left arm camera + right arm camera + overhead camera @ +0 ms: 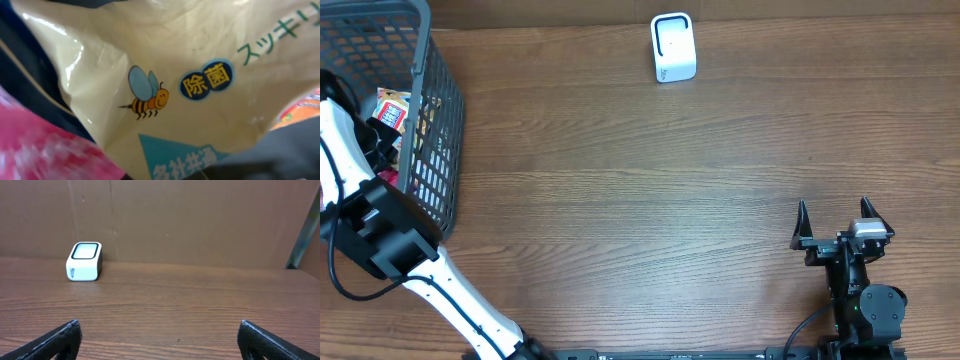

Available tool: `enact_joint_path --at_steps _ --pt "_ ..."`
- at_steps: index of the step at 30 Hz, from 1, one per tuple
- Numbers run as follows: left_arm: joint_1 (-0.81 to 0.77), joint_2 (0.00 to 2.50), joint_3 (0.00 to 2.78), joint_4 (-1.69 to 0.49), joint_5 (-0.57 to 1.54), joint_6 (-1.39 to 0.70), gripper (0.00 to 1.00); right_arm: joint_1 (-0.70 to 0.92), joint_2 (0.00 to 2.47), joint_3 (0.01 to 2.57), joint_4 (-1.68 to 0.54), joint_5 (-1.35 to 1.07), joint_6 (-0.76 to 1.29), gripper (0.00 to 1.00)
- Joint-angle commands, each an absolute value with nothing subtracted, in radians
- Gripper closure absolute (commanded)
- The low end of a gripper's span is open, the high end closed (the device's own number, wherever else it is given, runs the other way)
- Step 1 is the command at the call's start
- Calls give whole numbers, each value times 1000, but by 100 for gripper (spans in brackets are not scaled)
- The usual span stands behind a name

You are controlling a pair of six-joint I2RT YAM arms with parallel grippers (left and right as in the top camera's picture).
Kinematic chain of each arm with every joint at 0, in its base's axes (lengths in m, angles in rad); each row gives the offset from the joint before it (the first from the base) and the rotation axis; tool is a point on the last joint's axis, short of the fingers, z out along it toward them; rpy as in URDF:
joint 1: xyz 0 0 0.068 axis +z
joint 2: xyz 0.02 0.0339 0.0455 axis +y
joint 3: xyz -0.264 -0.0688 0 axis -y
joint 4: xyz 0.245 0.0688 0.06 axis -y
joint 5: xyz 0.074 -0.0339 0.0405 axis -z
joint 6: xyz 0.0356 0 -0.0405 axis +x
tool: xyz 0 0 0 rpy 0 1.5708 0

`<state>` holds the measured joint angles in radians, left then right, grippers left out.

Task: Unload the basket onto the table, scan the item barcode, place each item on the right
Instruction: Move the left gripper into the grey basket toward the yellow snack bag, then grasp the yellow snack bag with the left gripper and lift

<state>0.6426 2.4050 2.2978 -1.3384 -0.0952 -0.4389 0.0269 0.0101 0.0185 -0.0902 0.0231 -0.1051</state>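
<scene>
Left tool (380, 132): pressed together, down inside the plastic basket (445, 110) at the far left corner of the counter (620, 200). Fingers out of the wrist view, so a hold on anything cannot be confirmed. Filling that view at close range: cream pouch (200, 110) with a bee drawing and Japanese print, taken as the item to scan, lying against a blurred pink pack (30, 150). No barcode visible on the exposed face.

Right tool (833, 208): spread wide, empty, near the near right corner, well apart from everything else. Scanner (672, 47): upright at the far edge, about mid-length, well apart from the basket.

Risks noted:
- Glossy, slack film; likely to slip out of a pinch on a fold during the lift.
- Possible snagging on the basket slots, or dragging neighbouring packs over the rim.
- Barcode side unknown; may reach the scanner facing away, or creased and glaring, giving no read.
- Long carry across bare counter; risk of dropping short of the scanner.
</scene>
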Motion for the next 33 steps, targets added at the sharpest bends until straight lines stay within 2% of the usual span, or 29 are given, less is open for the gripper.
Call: enact_joint_path --at_steps 1,12,16,18,19,21,22,23,24,33 --pt "640 2296 2415 -1349 2 -442 96 26 3 8 -84 21 -105 0" --pt "640 1906 2450 -1342 35 -442 96 26 3 8 -84 21 -105 0" --pt "640 1845 2450 -1382 -35 -446 96 26 3 8 -84 21 -105 0" --pt "640 1858 2424 -1398 -56 -461 76 26 3 8 -83 21 -105 0" --pt "640 1871 2401 -1393 -55 -461 59 26 3 8 -84 21 -105 0" --pt "639 1898 2367 -1371 -56 -458 31 26 3 8 -83 21 -105 0" --pt "639 1914 2344 -1352 -56 -447 23 26 3 8 -84 21 -105 0" --pt "639 1937 2323 -1329 -56 -429 10 26 3 8 -84 21 -105 0" --pt "639 1965 2318 -1311 -56 -403 5 26 3 8 -84 21 -105 0" --pt "586 2240 2318 -1116 -67 -78 2 26 3 8 -84 21 -105 0"
